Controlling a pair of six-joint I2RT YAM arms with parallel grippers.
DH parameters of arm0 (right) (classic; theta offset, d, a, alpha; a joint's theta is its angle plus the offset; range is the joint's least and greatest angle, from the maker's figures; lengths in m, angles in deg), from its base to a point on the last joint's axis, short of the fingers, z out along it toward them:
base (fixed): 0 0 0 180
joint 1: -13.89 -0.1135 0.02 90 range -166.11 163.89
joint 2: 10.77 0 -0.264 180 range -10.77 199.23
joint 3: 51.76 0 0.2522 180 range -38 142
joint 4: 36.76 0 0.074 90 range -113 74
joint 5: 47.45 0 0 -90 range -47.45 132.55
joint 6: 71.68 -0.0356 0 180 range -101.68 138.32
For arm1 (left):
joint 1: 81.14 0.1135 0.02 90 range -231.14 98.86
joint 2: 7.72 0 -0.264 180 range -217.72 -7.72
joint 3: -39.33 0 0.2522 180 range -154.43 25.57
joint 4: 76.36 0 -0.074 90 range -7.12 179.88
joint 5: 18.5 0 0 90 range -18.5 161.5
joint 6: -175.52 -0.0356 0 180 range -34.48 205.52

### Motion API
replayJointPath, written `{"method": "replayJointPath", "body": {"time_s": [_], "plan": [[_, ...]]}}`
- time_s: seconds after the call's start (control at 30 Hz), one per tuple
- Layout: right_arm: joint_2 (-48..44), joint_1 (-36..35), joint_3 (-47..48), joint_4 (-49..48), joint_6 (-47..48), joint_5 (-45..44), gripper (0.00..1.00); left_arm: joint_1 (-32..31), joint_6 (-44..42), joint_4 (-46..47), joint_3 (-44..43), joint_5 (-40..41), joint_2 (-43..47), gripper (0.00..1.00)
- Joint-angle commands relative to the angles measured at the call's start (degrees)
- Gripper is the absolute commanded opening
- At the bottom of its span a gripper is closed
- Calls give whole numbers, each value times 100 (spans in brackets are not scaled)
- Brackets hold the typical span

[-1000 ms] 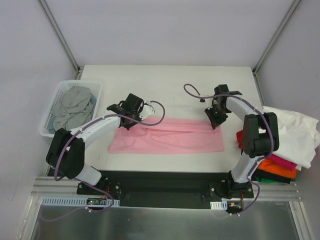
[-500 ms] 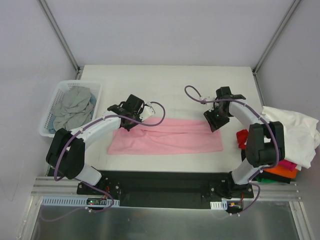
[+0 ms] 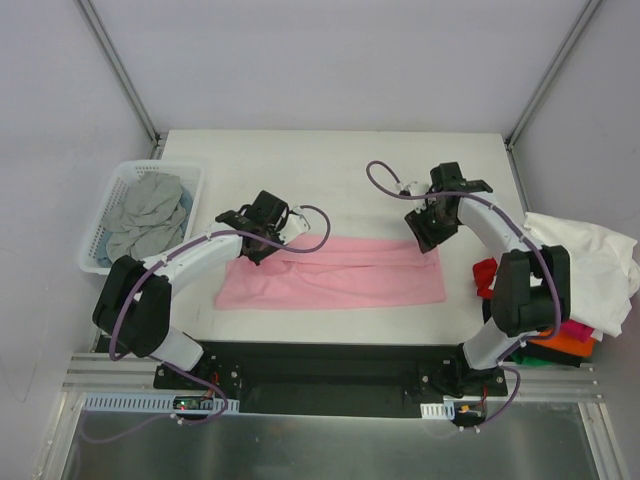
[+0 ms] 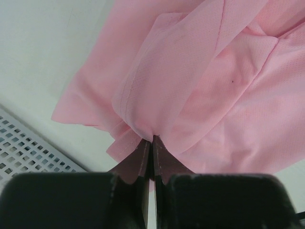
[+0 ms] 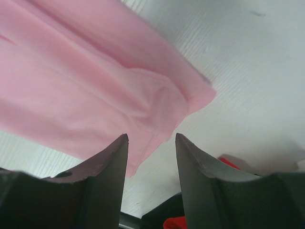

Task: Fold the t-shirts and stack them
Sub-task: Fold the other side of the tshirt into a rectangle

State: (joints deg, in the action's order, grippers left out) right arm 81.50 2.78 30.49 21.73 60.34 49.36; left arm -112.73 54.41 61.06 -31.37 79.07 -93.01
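Observation:
A light pink t-shirt (image 3: 335,278) lies folded into a long band across the table's middle. My left gripper (image 3: 256,248) is shut on a bunched fold at the shirt's upper left corner; in the left wrist view the fingertips (image 4: 151,139) pinch the pink cloth (image 4: 200,71). My right gripper (image 3: 430,238) hovers open over the band's right end. In the right wrist view its fingers (image 5: 151,137) stand apart above the pink cloth's corner (image 5: 71,81), with nothing between them. Grey t-shirts (image 3: 148,212) fill the basket.
The white lattice basket (image 3: 118,178) stands at the table's left edge, and its lattice (image 4: 28,148) shows in the left wrist view. A pile at the right edge holds a white shirt (image 3: 585,262), a red one (image 3: 484,276), magenta (image 3: 566,326) and orange (image 3: 562,346).
My right gripper has opened, let go of the pink shirt's right end and drawn slightly back from it. The left gripper keeps its grip in about the same place.

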Motion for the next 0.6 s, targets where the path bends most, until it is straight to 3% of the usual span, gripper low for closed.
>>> {"method": "replayJointPath", "body": {"time_s": [0.0, 0.57], "plan": [[396, -31, 586, -61, 43, -188, 48, -75, 132, -98, -71, -168, -127, 0], [1540, -5, 1141, -316, 184, -250, 48, -75, 176, -80, -159, -239, -286, 0]]}}
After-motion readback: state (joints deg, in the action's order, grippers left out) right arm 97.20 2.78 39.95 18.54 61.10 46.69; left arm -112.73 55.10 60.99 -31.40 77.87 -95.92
